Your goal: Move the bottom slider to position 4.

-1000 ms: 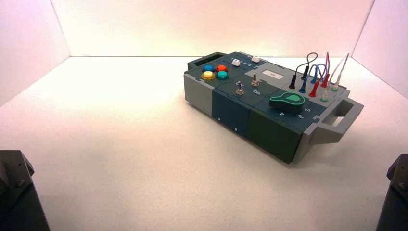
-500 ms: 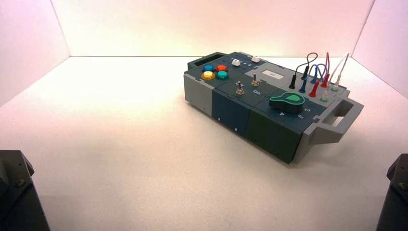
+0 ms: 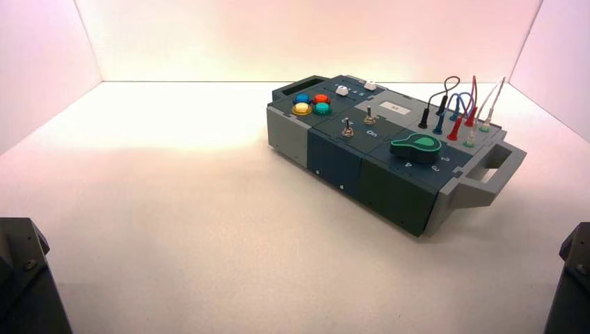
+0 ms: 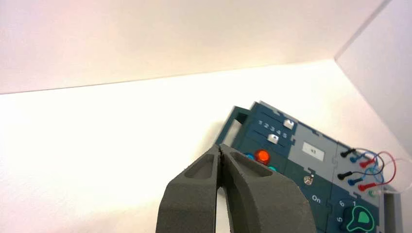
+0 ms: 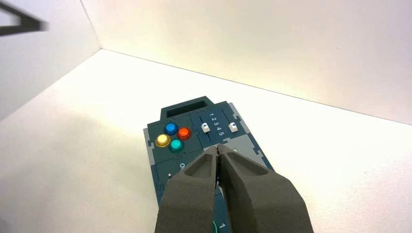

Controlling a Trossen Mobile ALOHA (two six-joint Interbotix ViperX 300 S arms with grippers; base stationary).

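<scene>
"Where's the bottom slider?"

"The bottom slider [image 5: 205, 127] is the white cap between the coloured buttons [image 5: 183, 133] and the number row [image 5: 216, 124] — near the box's far left end."

"Is it at 4?"

"I can't tell which number it lines up with. The 4 [image 5: 218, 128] is printed in that row, and the other slider [image 5: 233, 127] sits on the row's opposite side."

"What about the left gripper [image 4: 219, 146]?"

"It's in the air above the table [image 3: 174, 229], well apart from the box [image 3: 334, 154]. Its fingers are closed together, with nothing held between them."

"And the right gripper [image 5: 217, 145]?"

"In the air, also away from the box. Its fingers meet too — nothing in their hold."

"How does the box stand?"

"Turned at an angle, right of the middle, with its right end closer to us. Two metal switches [image 3: 347, 131] stand up between the buttons and the green knob [image 3: 416, 146]. Black, blue, red and white wires [image 3: 475, 97] loop above the right part, beyond the knob."

"Anything touching the slider?"

"No, neither gripper touches it."
</scene>
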